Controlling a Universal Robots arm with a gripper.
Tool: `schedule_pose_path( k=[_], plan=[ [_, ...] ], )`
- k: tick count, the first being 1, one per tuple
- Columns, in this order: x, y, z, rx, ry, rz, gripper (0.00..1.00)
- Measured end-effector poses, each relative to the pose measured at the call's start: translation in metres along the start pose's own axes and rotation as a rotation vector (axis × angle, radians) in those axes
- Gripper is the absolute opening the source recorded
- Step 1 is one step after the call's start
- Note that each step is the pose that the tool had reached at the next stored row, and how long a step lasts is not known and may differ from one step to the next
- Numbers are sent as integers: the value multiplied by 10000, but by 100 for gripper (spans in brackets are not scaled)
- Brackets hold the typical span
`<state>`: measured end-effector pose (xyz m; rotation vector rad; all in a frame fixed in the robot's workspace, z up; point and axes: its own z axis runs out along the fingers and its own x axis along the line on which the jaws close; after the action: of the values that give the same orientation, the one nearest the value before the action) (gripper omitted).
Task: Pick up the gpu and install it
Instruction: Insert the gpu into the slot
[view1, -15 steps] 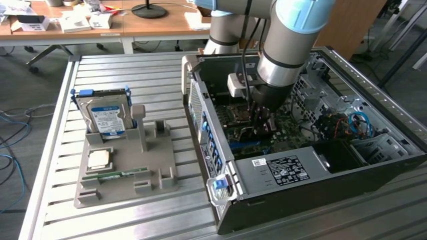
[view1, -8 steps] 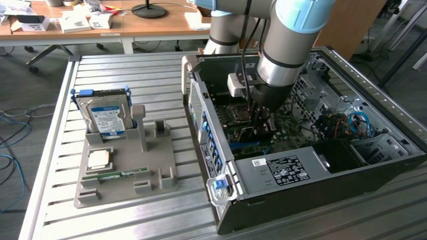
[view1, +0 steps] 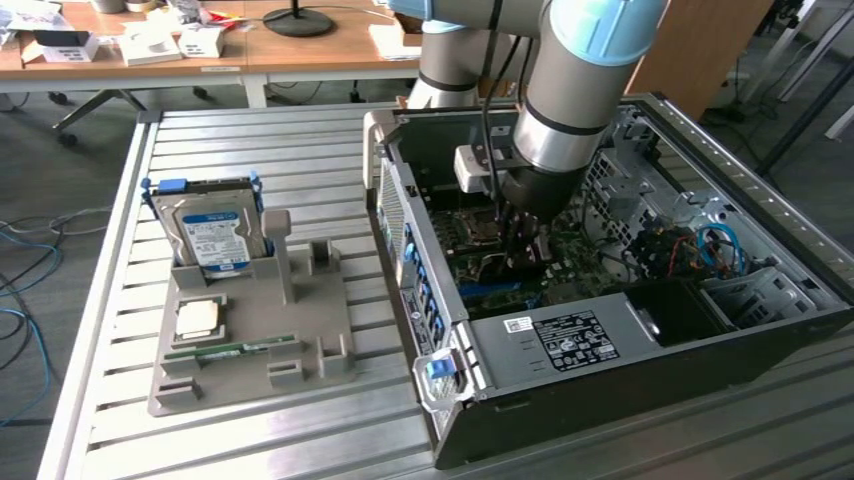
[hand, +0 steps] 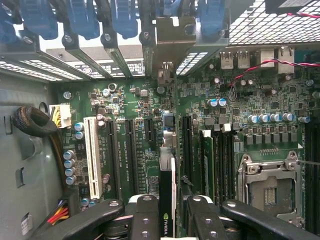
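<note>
Tool (hand: 172, 202) clenched on the gpu (hand: 166, 225), edge-on over the motherboard (hand: 135, 100) slots; case (view1: 747, 190) walls close around; exterior view: hard drive (view1: 211, 235) at nine o'clock, well apart.

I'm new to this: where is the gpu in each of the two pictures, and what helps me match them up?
Wrist view: the gpu is seen edge-on, clamped in the gripper, over the motherboard slots.
Exterior view: it sits under the gripper inside the open computer case, mostly hidden by the arm's end.
Shared landmark: the row of blue slot clips along the case's rear wall.
</note>
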<state>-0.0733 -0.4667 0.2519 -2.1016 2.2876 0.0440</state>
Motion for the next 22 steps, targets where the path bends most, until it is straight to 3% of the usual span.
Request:
schedule_pose_path(
  k=[6, 9, 16, 19, 22],
  plan=[
    [0, 0, 4, 0, -1, 0, 26],
    [0, 1, 5, -3, -57, 3, 26],
    [1, 0, 4, -4, -43, 1, 26],
    [0, -2, 4, -1, -10, 0, 26],
    [-1, -2, 1, 5, 97, 6, 26]
  ],
)
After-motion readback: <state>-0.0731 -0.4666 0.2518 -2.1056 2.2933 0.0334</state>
